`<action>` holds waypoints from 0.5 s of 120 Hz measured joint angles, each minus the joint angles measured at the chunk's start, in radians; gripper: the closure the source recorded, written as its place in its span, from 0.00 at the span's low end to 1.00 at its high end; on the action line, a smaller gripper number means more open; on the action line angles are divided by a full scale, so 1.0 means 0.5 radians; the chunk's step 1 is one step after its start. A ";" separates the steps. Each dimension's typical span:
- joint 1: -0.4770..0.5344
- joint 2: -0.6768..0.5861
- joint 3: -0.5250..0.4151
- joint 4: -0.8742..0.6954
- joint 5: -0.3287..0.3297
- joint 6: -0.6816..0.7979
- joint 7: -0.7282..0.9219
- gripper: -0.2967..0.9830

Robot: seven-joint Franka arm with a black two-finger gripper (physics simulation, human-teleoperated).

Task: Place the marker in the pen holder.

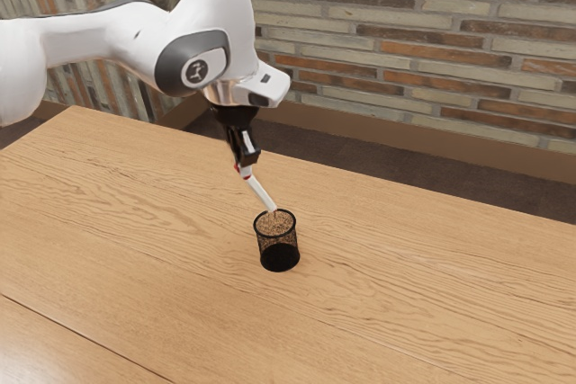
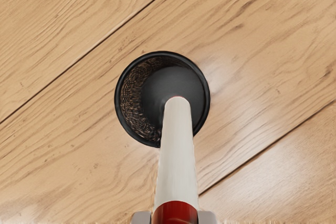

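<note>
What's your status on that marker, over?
Claw shut on marker. Marker slanted, free end at the mouth of the pen holder. Not released. No obstruction seen.

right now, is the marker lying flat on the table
No, the marker slants down from the gripper toward the pen holder.

White marker (image 1: 260, 193), red near upper end, gripped in my claw (image 1: 244, 165), slanting down, lower end at mouth of pen holder (image 1: 280, 257). Holder: round black cup, mesh wall, dark base, upright on table (image 1: 135, 231).
</note>
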 joint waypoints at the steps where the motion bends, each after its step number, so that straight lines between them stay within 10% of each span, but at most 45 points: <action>1: -0.002 0.005 -0.003 0.001 -0.001 -0.005 -0.005 0.80; 39: 0.047 0.376 -0.027 0.263 -0.038 -0.106 -0.131 0.77; 60: 0.125 0.488 -0.021 0.379 -0.163 -0.125 -0.169 0.50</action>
